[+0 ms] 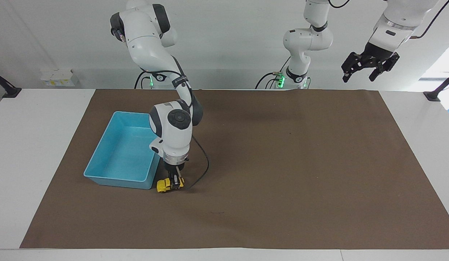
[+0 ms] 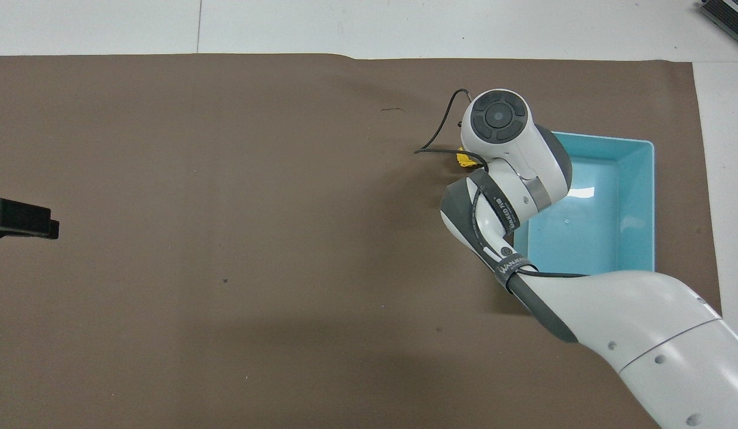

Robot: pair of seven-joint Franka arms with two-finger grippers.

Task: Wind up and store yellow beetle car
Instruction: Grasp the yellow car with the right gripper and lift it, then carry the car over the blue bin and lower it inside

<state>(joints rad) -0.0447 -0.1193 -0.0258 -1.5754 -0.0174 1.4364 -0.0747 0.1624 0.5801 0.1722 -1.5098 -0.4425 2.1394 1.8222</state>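
Observation:
The yellow beetle car (image 1: 165,185) is a tiny toy low on the brown mat (image 1: 282,163), just beside the corner of the blue bin (image 1: 115,178) that lies farthest from the robots. My right gripper (image 1: 175,182) points down at a slight tilt and is shut on the car. In the overhead view the right wrist covers the grip, and only a sliver of the yellow beetle car (image 2: 464,159) shows. My left gripper (image 1: 360,74) waits open and high in the air over the left arm's end of the table. A dark part of the left gripper (image 2: 23,218) shows at the edge of the overhead view.
The blue bin (image 2: 651,202) holds nothing and stands at the right arm's end of the mat. A black cable (image 1: 202,170) loops from the right wrist down beside the car. The mat (image 2: 226,208) reaches almost to the table's edges.

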